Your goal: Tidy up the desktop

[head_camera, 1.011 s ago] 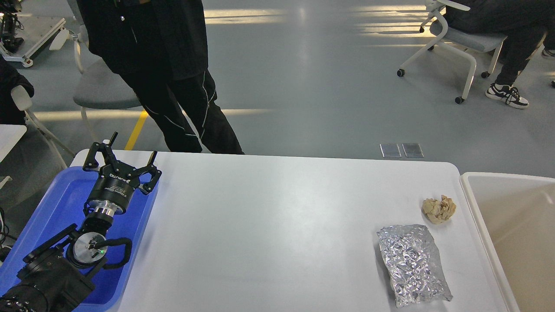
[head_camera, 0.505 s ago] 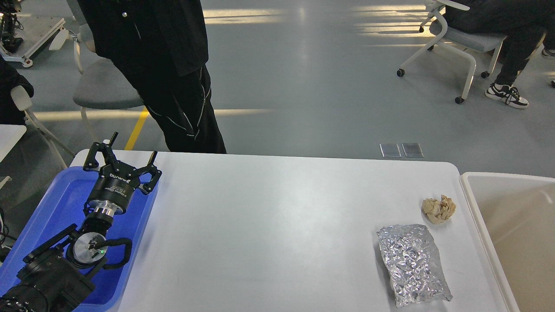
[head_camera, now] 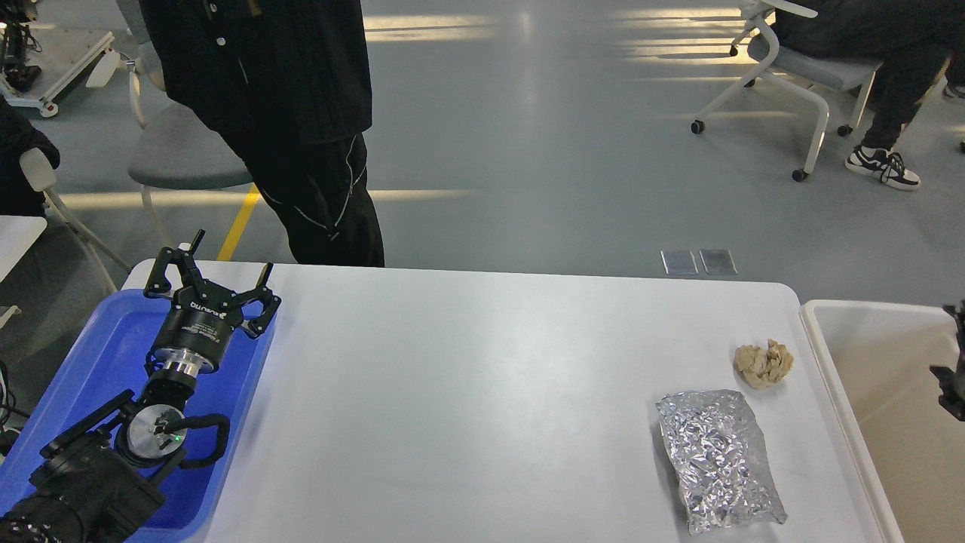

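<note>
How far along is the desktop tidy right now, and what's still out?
Nothing visibly done: the blue tray and cream bin show no items. Nothing in hand: the left end effector is open and empty over the tray; the right end effector just enters at the right edge, state unclear. Left: the crumpled paper ball and foil bag still on the desktop.

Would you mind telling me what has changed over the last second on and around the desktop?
A dark part, probably the right tool, has come into view at the right edge, over the bin; whether it is open cannot be told. The person behind the desktop shifted stance. The left tool stays open over the tray; the foil and paper wad have not moved.
</note>
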Available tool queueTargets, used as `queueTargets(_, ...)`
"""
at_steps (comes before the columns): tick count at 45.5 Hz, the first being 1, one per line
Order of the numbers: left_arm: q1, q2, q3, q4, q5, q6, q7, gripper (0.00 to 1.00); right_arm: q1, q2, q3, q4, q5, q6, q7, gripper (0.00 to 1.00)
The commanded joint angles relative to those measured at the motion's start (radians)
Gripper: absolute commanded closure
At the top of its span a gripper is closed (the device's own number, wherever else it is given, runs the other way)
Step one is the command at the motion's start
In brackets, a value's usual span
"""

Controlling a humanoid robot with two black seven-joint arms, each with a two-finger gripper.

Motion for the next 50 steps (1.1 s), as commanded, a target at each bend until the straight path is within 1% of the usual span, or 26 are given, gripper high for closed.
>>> queueTargets(1, 0.000, 0.000, 0.001, 0.000, 0.000, -0.001, 0.000, 0.00, -0.042, -0.071, 0.336, 0.296, -0.146, 0.012, 0.043, 0.00)
queueTargets(3, 0.000, 0.000, 0.001, 0.000, 0.000, -0.001, 0.000, 0.00, -0.092, -0.039, 0.439, 0.345, -0.239, 0.000, 0.077, 0.00)
queueTargets(7, 0.000, 0.000, 0.001, 0.000, 0.000, -0.001, -0.002, 0.00, -0.159, 0.024, 0.618, 0.397, -0.367, -0.015, 0.105, 0.00)
queueTargets(13, 0.000, 0.000, 0.001, 0.000, 0.000, -0.001, 0.000, 0.00, -0.258, 0.129, 0.827, 0.501, -0.476, -0.023, 0.122, 0.00)
queueTargets(16, 0.000, 0.000, 0.001, 0.000, 0.000, -0.001, 0.000, 0.00, -0.295, 0.179, 0.889, 0.566, -0.508, -0.023, 0.123, 0.00)
queueTargets(19, 0.000, 0.000, 0.001, 0.000, 0.000, -0.001, 0.000, 0.00, -0.306, 0.221, 0.930, 0.581, -0.508, -0.023, 0.126, 0.00)
queueTargets(23, 0.000, 0.000, 0.001, 0.000, 0.000, -0.001, 0.000, 0.00, -0.311, 0.252, 0.933, 0.587, -0.497, -0.005, 0.126, 0.00)
queueTargets(32, 0.000, -0.002, 0.001, 0.000, 0.000, -0.001, 0.000, 0.00, -0.317, 0.265, 0.906, 0.549, -0.485, 0.001, 0.125, 0.00)
queueTargets(44, 0.000, 0.000, 0.001, 0.000, 0.000, -0.001, 0.000, 0.00, -0.327, 0.366, 0.913, 0.549, -0.396, 0.001, 0.125, 0.00)
queueTargets(50, 0.000, 0.000, 0.001, 0.000, 0.000, -0.001, 0.000, 0.00, -0.327, 0.369, 0.922, 0.549, -0.394, -0.003, 0.125, 0.00)
